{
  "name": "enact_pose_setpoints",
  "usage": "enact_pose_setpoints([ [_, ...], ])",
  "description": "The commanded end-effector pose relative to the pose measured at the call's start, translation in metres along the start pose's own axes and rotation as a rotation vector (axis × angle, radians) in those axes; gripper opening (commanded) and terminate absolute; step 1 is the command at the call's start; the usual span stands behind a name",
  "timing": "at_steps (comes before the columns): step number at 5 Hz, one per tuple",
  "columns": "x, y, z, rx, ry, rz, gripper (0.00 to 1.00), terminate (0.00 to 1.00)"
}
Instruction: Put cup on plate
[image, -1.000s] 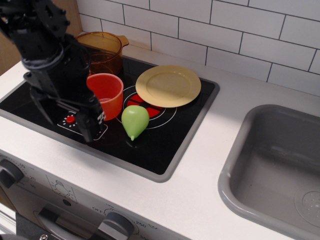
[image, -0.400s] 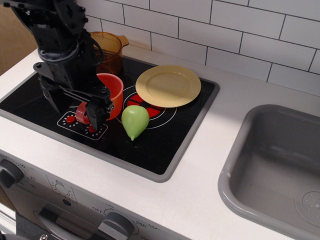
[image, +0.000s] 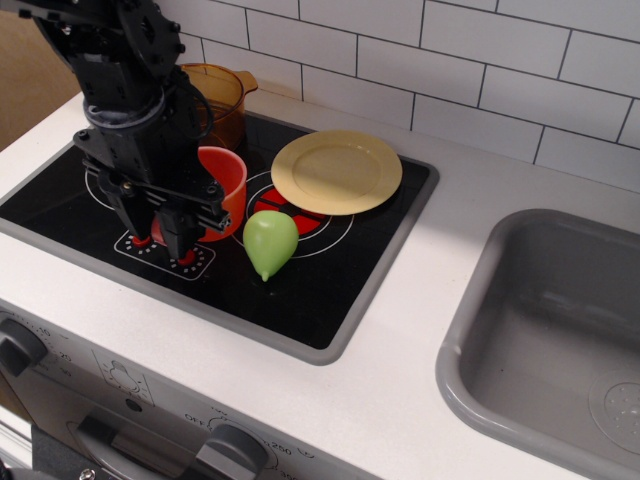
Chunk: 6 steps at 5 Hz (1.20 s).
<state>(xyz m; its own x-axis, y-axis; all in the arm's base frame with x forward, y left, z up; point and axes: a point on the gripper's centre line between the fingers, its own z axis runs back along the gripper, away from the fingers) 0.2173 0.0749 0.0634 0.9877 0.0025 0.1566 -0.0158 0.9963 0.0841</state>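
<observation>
My gripper is low at the near-left side of the cup, which stands on the black cooktop just left of the plate; my fingers look drawn close together there, but my own body hides whether they hold the handle or rim, so I cannot tell. To do this well I judge I need a firm pinch before lifting, then a straight rise and a carry right, clearing the green pear toy just beside the cup. The amber pot stands close behind, the white counter and grey sink lie well apart to the right

Green pear toy, amber pot, sink.
</observation>
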Motion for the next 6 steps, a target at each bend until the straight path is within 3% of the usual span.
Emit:
enact_pose_setpoints([
  [1, 0.014, 0.009, 0.018, 0.041, -0.072, 0.05, 0.0, 0.0],
  [4, 0.036, 0.002, 0.05, -0.032, -0.117, 0.085, 0.0, 0.0],
  [6, 0.062, -0.024, 0.043, -0.042, -0.106, 0.094, 0.0, 0.0],
])
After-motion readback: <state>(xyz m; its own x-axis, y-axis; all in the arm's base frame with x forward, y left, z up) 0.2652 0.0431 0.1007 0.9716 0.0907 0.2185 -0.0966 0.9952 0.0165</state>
